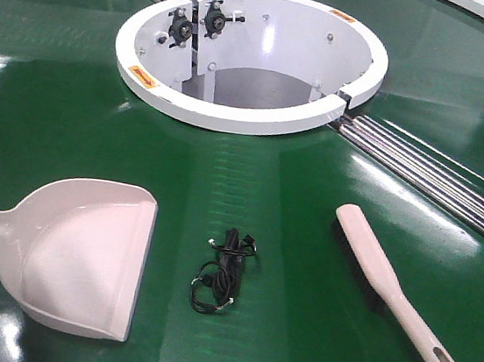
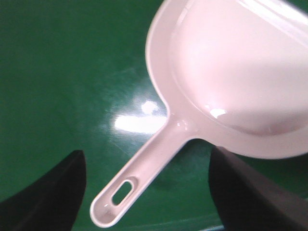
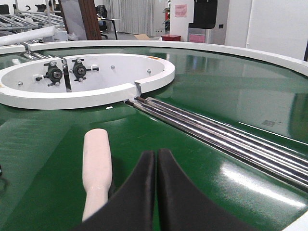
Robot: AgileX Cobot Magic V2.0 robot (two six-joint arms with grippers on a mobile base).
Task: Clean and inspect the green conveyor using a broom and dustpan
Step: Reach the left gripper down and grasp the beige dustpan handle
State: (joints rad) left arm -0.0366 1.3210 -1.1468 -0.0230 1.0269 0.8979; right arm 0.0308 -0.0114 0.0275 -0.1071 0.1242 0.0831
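- Green conveyor (image 1: 252,173): a glossy belt that carries everything; its white hub (image 1: 248,58) sits toward the far edge, and chrome rollers (image 1: 436,183) run out toward the right edge.
- Dustpan (image 1: 82,259): lies flat near the near edge, on my left, with its lip facing the middle.
- Broom (image 1: 396,293): lies near the near edge on my right, well apart from the dustpan. A black cable (image 1: 224,271) lies between them.
- Left gripper (image 2: 147,166): released, fingers spread to either side of the dustpan handle and not touching it.
- Right gripper (image 3: 156,159): clenched on nothing, held back from the broom.
- Step in hand, as I judge it: take the dustpan handle.
  - Centre the narrow shaft between my fingers, above the hang hole.
  - Descend squarely, then clamp across the flat sides so the pan cannot roll.
  - Keep the lip on the belt.
- Limits of view:
  - The handle end is cut off at the front view's left side.
  - The broom's bristles are mostly hidden beneath its back.
  - I cannot tell my left fingers' height above the belt.
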